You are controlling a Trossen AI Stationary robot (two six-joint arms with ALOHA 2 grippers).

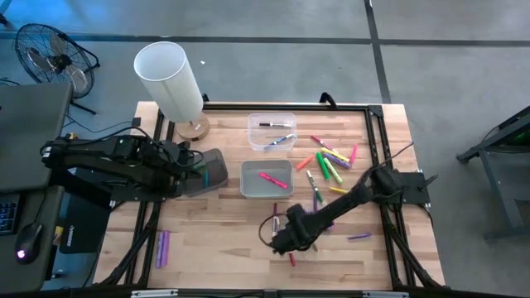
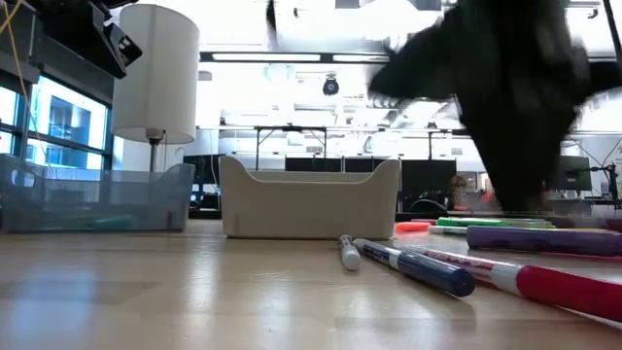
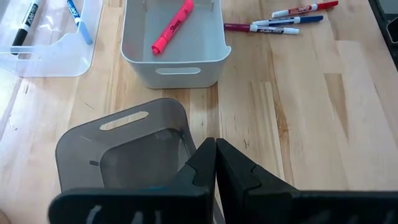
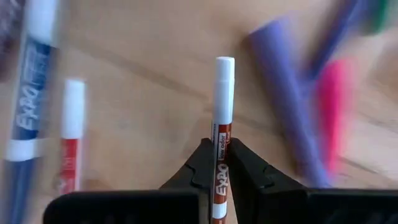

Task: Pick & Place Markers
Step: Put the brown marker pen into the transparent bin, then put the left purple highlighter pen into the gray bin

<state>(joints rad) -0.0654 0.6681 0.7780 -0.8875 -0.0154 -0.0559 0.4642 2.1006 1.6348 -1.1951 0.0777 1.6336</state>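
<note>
Right end effector (image 4: 219,163) pinching white/brown marker (image 4: 222,118), upright

A pink marker (image 3: 172,28) is lying in the pale grey bin (image 3: 174,68), beside a smoky dark-grey bin (image 3: 118,146) and a clear tray (image 1: 272,131). The white pen (image 4: 222,124) with brown print is sitting between black fingers (image 4: 198,171). The wooden table (image 1: 224,240) is showing light tan planks; the lamp (image 1: 170,79) is unlit, with a white shade.
</note>
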